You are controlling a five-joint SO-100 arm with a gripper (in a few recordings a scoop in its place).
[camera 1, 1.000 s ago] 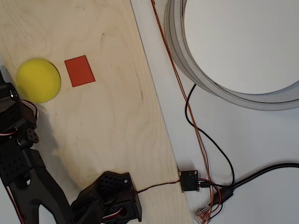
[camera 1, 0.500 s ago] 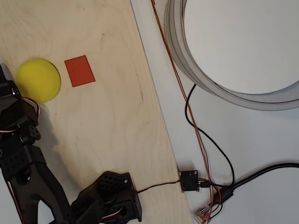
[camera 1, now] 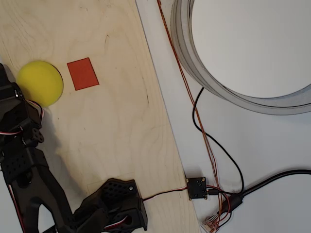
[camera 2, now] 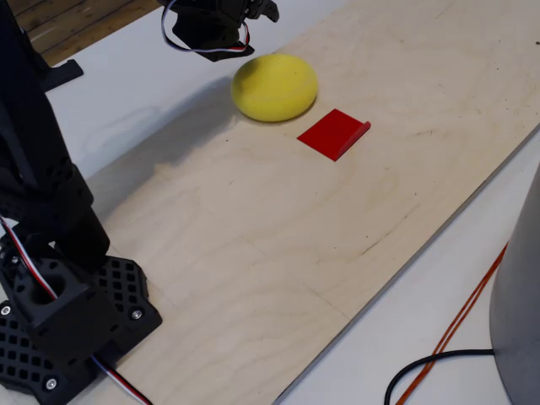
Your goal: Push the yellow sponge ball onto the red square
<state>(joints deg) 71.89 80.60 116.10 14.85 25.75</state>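
Observation:
The yellow sponge ball [camera 1: 40, 83] [camera 2: 275, 86] rests on the plywood board [camera 1: 112, 121], near its left side in the overhead view. The red square [camera 1: 82, 74] [camera 2: 332, 134] lies flat just right of the ball, with a narrow strip of bare wood between them. My black gripper [camera 1: 4, 77] [camera 2: 253, 10] is at the ball's far side from the red square, close beside it. Its fingertips are cut off by the picture edges, so I cannot see how the jaws stand or whether they touch the ball.
The arm's base [camera 1: 116, 204] [camera 2: 67, 312] sits at the board's near end. To the right, off the board, stand a large grey ring [camera 1: 194, 63], orange and black cables [camera 1: 204, 136] and a small black circuit board [camera 1: 197, 188].
The arm's wrist has crept slightly toward the top of the overhead picture, alongside the ball. The ball and the red square have not moved.

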